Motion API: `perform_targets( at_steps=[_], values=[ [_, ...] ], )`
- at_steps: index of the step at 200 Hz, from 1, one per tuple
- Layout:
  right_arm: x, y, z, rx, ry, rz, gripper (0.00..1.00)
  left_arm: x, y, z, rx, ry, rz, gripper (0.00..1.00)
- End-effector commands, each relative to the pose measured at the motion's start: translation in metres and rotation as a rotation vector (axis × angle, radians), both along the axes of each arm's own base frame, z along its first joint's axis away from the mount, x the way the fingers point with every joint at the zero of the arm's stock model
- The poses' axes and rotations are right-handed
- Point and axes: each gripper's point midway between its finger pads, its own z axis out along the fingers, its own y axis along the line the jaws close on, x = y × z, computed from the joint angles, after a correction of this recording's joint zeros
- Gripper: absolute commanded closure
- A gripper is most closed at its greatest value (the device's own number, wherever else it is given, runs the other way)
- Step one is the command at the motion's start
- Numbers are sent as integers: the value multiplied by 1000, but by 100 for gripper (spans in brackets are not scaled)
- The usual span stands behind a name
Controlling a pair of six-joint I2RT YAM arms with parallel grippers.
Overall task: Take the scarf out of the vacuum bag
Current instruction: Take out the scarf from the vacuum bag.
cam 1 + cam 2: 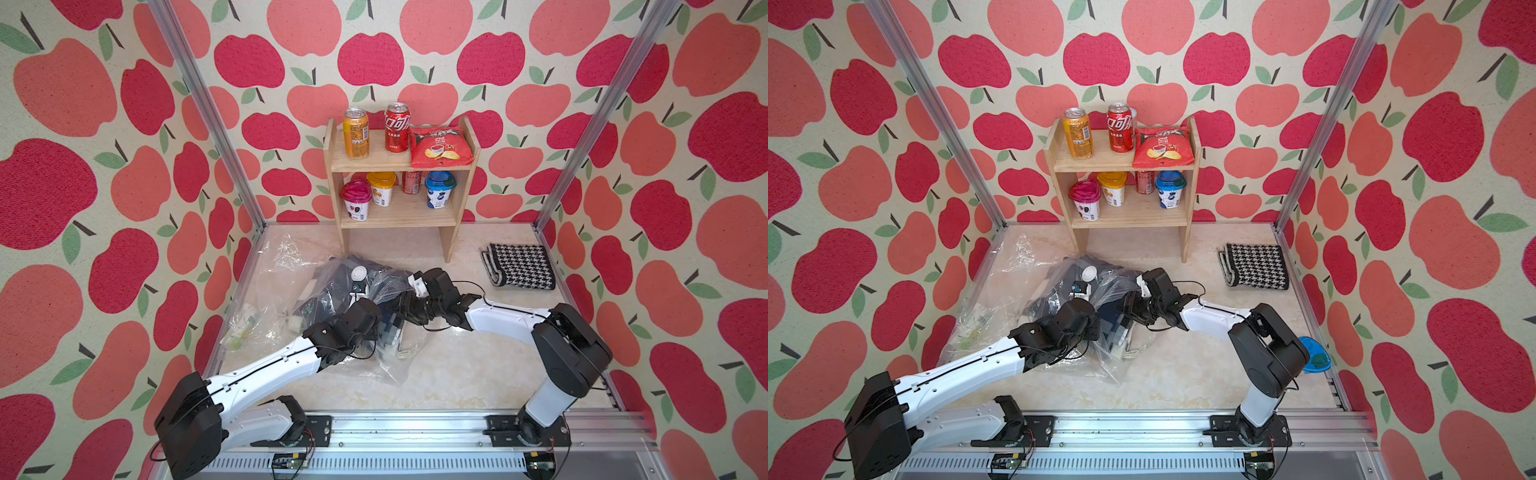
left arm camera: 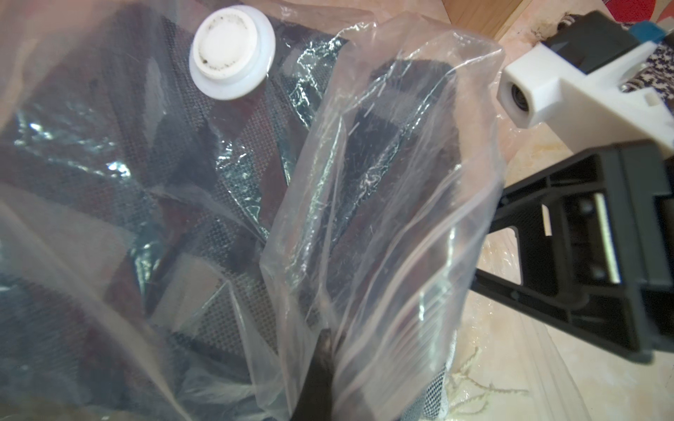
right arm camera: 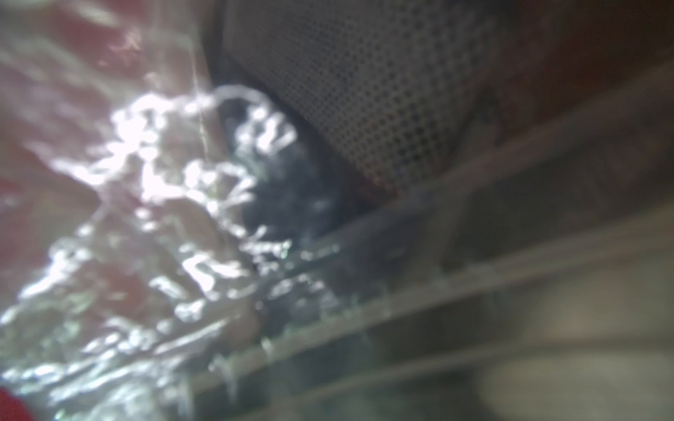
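The clear vacuum bag (image 1: 332, 270) lies crumpled mid-table in both top views, its round white valve (image 2: 231, 54) facing up. The scarf (image 2: 204, 120), dark with checked patches, fills the bag, and its pale fringe (image 2: 474, 386) trails out of the mouth onto the table. My left gripper (image 2: 321, 350) is shut on a raised fold of the bag's plastic. My right gripper (image 2: 496, 248) comes in from the right with its jaws apart. Its fingertips are hidden behind the plastic at the bag's mouth. The right wrist view is blurred: crinkled plastic and scarf (image 3: 383, 91) up close.
A folded black-and-white houndstooth cloth (image 1: 519, 266) lies at the right rear. A smaller clear bag with green-and-white bits (image 1: 249, 328) sits at the left wall. A wooden shelf (image 1: 399, 166) with cans, cups and a crisp packet stands at the back. A blue lid (image 1: 1316, 357) lies by the right wall.
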Motion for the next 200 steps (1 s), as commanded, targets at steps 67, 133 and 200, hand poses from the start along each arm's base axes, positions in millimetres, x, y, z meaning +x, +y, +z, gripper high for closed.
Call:
perform_targets(
  at_steps=[67, 133, 200],
  values=[
    [-3, -3, 12, 4, -32, -4, 39, -6, 7, -17, 59, 36, 4, 100],
    [0, 8, 4, 37, 3, 2, 40, -4, 6, -13, 62, 34, 4, 100],
    [4, 21, 9, 87, -23, 9, 45, -2, 2, -11, 57, 31, -6, 100]
  ],
)
